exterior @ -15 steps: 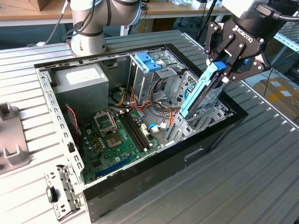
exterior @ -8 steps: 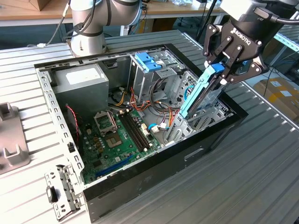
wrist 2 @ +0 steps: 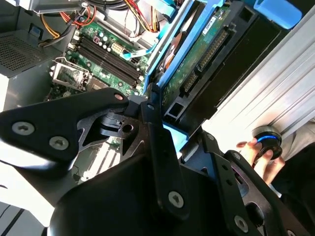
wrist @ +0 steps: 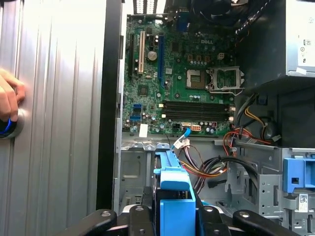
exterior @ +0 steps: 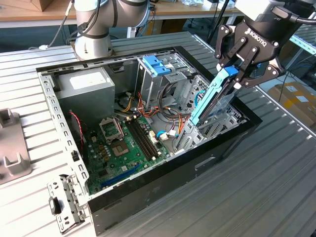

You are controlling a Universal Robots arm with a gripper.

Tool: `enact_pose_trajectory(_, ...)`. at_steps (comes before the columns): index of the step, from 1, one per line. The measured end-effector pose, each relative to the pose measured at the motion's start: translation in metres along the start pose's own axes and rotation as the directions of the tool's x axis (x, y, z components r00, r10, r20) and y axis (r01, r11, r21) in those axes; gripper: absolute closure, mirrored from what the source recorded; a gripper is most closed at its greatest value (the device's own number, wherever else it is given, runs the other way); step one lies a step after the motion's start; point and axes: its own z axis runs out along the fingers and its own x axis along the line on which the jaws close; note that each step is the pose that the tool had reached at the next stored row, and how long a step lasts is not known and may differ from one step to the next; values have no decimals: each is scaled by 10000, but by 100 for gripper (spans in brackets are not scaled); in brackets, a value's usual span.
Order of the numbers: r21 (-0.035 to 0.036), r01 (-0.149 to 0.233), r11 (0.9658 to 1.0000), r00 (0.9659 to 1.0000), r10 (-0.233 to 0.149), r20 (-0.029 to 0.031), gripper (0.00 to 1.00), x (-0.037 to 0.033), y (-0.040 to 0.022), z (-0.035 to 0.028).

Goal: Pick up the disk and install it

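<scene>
The gripper [exterior: 238,74] is clamped on the disk [exterior: 210,101] at its top end. The long disk leans, with its low end in the computer case [exterior: 197,165]. The writing on the white label [exterior: 87,80] is too small to read.

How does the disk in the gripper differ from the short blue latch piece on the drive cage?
The disk is long and thin; the latch piece is short and two-tabbed. The disk stands tilted, clamped in the gripper, lower end in the case; the latch piece sits on the cage, untouched. Both show bright blue plastic.
</scene>
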Motion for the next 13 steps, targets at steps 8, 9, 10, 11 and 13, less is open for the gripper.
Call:
enact_pose_trajectory(8,-4,-1,10000,10000,1,-6,63,7,-1,61)
enact_pose_trajectory(9,2,0,10000,10000,0,2,63,7,-3,72)
enact_pose_trajectory(10,1,1,10000,10000,-1,2,63,8,-4,80)
enact_pose_trajectory(11,-1,1,10000,10000,-1,-1,63,9,-4,82)
enact_pose_trajectory(13,-1,1,10000,10000,-1,-3,63,9,-3,82)
